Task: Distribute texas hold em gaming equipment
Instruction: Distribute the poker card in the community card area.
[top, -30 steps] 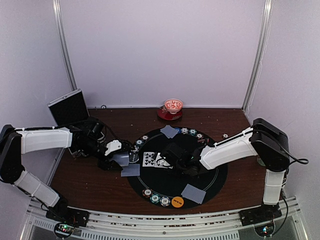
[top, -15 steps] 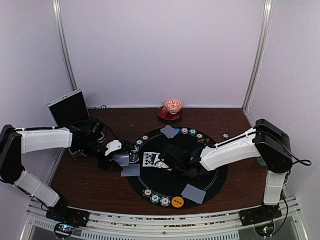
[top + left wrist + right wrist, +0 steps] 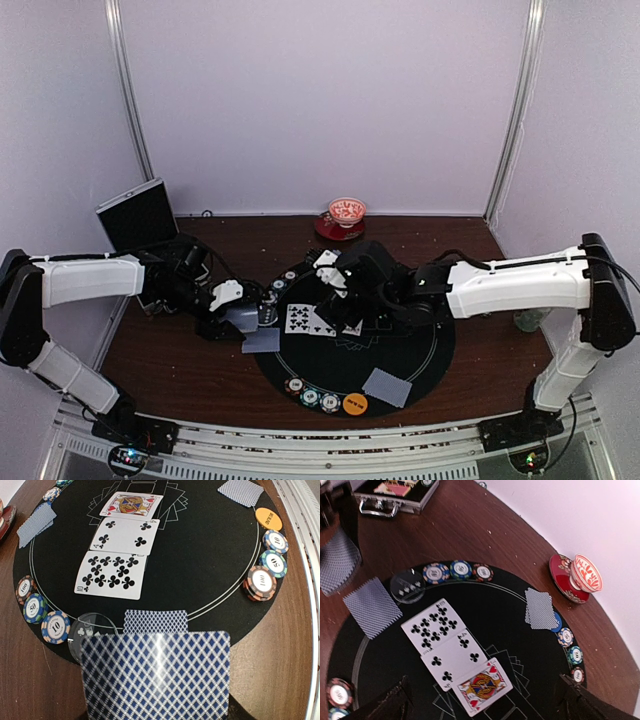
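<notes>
Left gripper [image 3: 233, 314]: is clamping blue-backed cards [image 3: 155, 675] at the black mat [image 3: 215, 565] edge.
Right gripper [image 3: 488, 703]: is hanging wide-jawed and empty above the face-up row lying mid-mat: ten of clubs [image 3: 112, 575], four of clubs [image 3: 125, 536], heart face card [image 3: 132, 505].

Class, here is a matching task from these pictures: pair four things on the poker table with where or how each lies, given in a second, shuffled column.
Things
1. ten of clubs
2. orange disc
3. bowl
4. stack of cards

Places and states
A. on a red saucer
B. gripped by the left tool, backs showing
C. face up on the black mat
D. at the mat's rim, beside the chips

Pairs: 1-C, 2-D, 3-A, 4-B
</notes>
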Available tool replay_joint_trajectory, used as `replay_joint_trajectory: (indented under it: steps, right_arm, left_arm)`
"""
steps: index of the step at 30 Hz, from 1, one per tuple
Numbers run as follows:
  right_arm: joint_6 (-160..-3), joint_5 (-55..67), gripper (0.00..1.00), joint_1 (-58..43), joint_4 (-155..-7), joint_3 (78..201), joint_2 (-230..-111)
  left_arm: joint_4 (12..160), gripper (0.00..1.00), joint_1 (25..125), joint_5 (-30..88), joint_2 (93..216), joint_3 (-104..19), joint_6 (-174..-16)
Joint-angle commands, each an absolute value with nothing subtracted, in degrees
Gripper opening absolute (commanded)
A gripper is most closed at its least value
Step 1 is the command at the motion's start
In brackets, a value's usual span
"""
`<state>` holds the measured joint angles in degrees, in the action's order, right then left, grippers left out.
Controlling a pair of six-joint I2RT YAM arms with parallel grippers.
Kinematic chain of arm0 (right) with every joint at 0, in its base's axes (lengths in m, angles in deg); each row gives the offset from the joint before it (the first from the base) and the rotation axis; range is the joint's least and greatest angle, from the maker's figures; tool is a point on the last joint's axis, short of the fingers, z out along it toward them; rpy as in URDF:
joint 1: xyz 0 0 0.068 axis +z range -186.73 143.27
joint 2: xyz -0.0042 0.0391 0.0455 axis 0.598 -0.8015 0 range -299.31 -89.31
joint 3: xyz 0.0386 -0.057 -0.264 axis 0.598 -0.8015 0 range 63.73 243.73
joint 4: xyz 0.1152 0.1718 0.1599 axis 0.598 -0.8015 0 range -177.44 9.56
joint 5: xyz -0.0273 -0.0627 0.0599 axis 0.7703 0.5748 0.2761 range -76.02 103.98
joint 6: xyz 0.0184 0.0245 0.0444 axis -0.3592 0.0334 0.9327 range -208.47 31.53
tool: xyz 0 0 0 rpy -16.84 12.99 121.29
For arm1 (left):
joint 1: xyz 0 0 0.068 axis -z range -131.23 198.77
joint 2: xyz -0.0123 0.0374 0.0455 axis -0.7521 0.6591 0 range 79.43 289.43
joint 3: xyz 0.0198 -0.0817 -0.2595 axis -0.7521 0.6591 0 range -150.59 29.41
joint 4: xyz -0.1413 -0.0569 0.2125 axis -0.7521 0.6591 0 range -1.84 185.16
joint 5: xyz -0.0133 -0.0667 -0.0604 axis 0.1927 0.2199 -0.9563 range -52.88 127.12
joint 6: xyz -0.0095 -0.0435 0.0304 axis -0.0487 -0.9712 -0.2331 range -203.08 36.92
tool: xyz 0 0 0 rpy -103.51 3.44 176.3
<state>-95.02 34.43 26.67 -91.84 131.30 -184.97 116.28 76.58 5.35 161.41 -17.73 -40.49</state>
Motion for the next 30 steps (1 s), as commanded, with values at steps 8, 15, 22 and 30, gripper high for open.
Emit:
replay_joint_trajectory:
  steps: [8,15,22,30]
  right_arm:
    - [-62.83,15.44,1.00,25.22,-80.82,132.28,-184.20]
    - [-52.28,10.30,1.00,24.91,-74.90,133.91,-190.98]
    - [-50.30,7.34,0.98,24.83,-73.02,136.79,-196.13]
    - [-47.93,17.40,1.00,19.84,-77.63,135.55,-192.73]
  left_arm:
    - [115.76,0.58,76.55,3.93,160.21,-17.70,-39.66]
    - [115.84,0.58,76.55,3.77,159.69,-17.62,-39.73]
    - [115.84,0.58,76.57,3.90,159.77,-17.62,-39.60]
    - [115.85,0.58,76.59,3.87,159.95,-17.61,-39.59]
